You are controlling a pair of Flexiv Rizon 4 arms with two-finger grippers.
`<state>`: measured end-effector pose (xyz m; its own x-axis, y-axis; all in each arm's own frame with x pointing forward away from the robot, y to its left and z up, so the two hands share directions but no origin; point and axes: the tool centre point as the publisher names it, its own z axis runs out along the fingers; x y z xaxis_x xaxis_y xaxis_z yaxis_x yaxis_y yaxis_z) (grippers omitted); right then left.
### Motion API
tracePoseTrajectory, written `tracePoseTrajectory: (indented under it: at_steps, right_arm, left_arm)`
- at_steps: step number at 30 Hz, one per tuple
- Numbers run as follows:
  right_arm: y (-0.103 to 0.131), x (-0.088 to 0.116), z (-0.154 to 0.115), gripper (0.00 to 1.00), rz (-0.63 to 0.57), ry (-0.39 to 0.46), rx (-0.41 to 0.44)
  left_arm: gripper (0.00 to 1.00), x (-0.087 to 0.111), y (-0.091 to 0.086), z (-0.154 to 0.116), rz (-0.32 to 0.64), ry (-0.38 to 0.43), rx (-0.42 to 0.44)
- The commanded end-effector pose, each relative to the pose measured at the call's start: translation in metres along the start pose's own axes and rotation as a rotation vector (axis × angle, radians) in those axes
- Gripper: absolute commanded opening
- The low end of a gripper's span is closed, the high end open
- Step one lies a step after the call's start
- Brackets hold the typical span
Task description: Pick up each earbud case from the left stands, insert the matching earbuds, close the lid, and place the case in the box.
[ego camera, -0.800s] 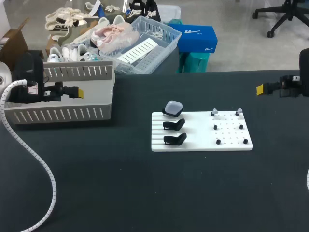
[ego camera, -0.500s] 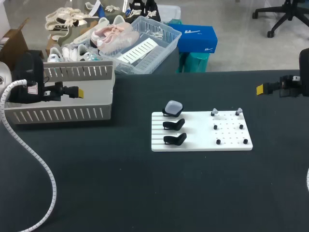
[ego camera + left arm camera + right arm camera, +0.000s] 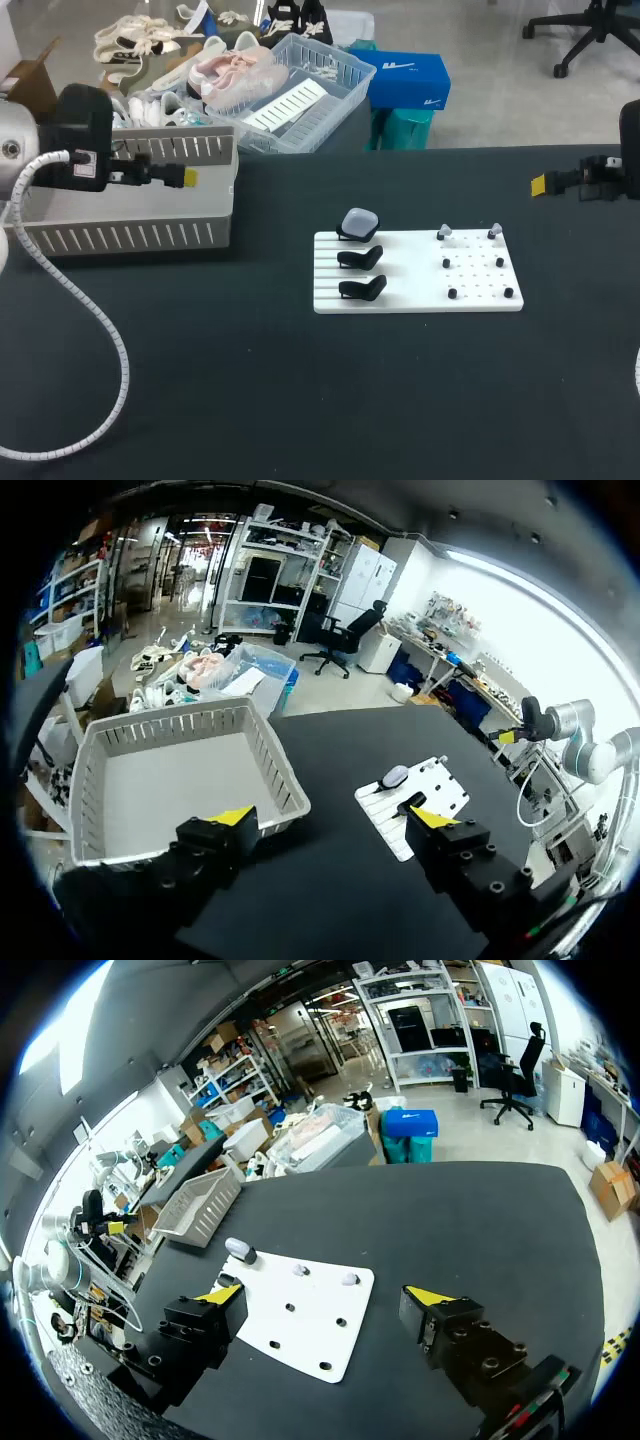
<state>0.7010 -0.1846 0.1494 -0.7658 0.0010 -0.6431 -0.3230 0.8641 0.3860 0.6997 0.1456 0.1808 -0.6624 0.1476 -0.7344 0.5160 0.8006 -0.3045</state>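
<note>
Black table (image 3: 300, 400) holds a white board (image 3: 410, 272) right of centre and a grey slotted box (image 3: 130, 237) at the far left. Three black stands sit in a column on the board's left side. The earbud case (image 3: 359, 222), pale grey with its lid shut, sits on the farthest stand. The middle stand (image 3: 360, 259) and the near stand (image 3: 363, 290) are bare. Small pegs dot the board's right side. Two whitish earbuds (image 3: 445, 233) sit on the far pegs, and the dark pegs nearer are too small to tell what they carry.

The left gripper (image 3: 332, 818) hangs over the box's near right corner with its fingers spread wide and nothing between them. In its wrist view the box lies under and ahead of it, and the board with the case lies further ahead toward the right finger.

The right gripper (image 3: 323, 1295) hangs at the table's far right edge, well apart from the board, fingers wide and holding nothing. In its wrist view the board lies ahead between the fingertips, with the case at the board's far corner and the box beyond it.
</note>
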Motion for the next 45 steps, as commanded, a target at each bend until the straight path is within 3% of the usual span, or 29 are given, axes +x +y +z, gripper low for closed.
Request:
tracePoseTrajectory:
  at_steps: [1, 7, 8, 11, 16, 23, 31, 37, 45]
  right_arm:
    - [0.000, 0.000, 0.000, 1.00, -0.001, 0.000, 0.000]
    - [0.000, 0.000, 0.000, 1.00, -0.001, 0.000, 0.000]
    - [0.000, 0.000, 0.000, 1.00, -0.001, 0.000, 0.000]
    - [0.000, 0.000, 0.000, 1.00, -0.001, 0.000, 0.000]
    - [0.000, 0.000, 0.000, 1.00, -0.001, 0.000, 0.000]
    - [0.000, 0.000, 0.000, 1.00, -0.001, 0.000, 0.000]
    - [0.000, 0.000, 0.000, 1.00, -0.001, 0.000, 0.000]
    - [0.000, 0.000, 0.000, 1.00, -0.001, 0.000, 0.000]
    - [0.000, 0.000, 0.000, 1.00, -0.001, 0.000, 0.000]
  left_arm:
    - [1.00, 0.008, -0.014, -0.004, 0.153, -0.144, 0.160]
    - [1.00, 0.006, -0.035, 0.004, 0.336, -0.169, 0.257]
    - [1.00, 0.005, -0.037, 0.011, 0.413, -0.159, 0.271]
    - [1.00, 0.001, -0.039, 0.027, 0.527, -0.162, 0.310]
    - [1.00, -0.015, -0.039, 0.047, 0.631, -0.160, 0.369]
    - [1.00, -0.025, -0.037, 0.072, 0.701, -0.170, 0.415]
    - [1.00, -0.014, -0.032, 0.090, 0.747, -0.145, 0.442]
    - [1.00, -0.008, -0.043, 0.111, 0.744, -0.146, 0.496]
    - [1.00, 0.002, -0.057, 0.145, 0.853, -0.148, 0.524]
